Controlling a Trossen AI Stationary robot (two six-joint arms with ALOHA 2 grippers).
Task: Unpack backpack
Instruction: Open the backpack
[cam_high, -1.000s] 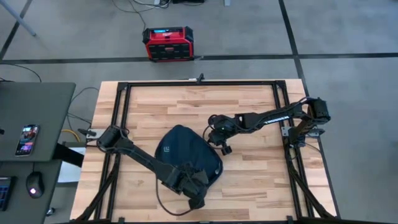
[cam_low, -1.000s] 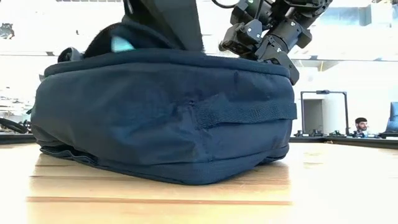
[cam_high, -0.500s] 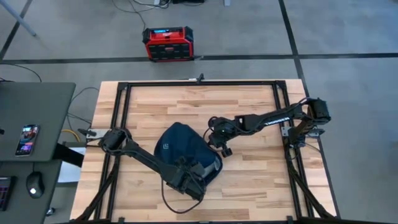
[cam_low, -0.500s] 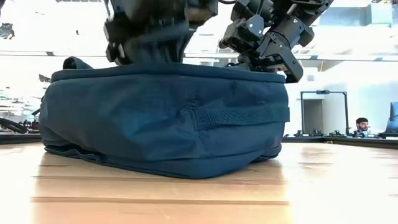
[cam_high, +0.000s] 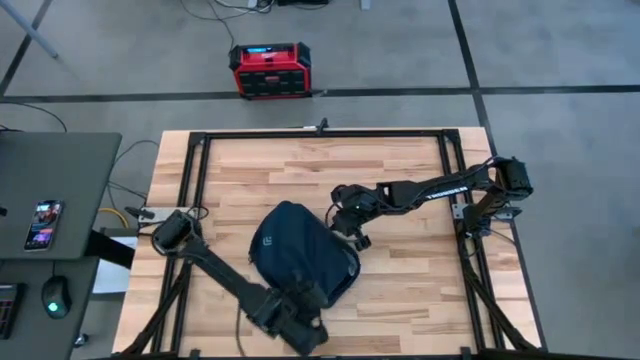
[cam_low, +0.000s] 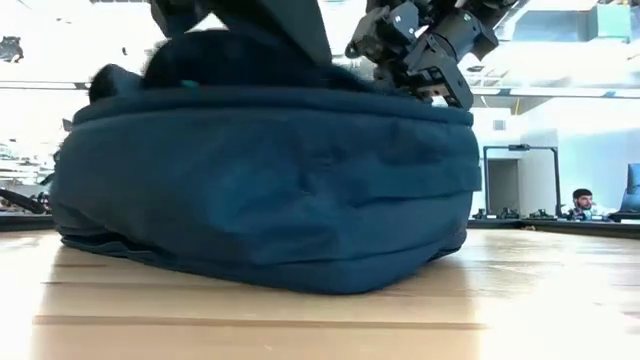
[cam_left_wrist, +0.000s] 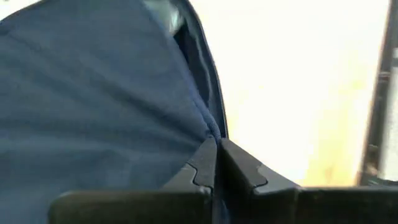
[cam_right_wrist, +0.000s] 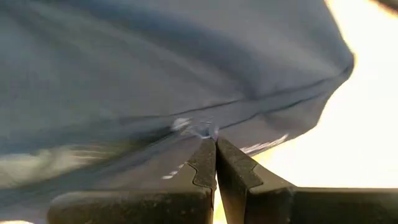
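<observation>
Your left gripper (cam_high: 300, 318) has pulled nearer, pinched on the backpack (cam_high: 296, 248) edge; right gripper (cam_high: 352, 232) pinches its seam—unzipped yet?

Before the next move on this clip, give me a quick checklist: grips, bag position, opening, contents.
1. Left gripper pinching backpack fabric at its near edge: ok, fingers closed on cloth.
2. Right gripper closed at the bag's seam, far-right side: ok.
3. Backpack resting on the table, inside the frame: ok.
4. Main opening unzipped enough to reach in: cannot tell.
5. Contents visible: partly, nothing is out yet.
</observation>
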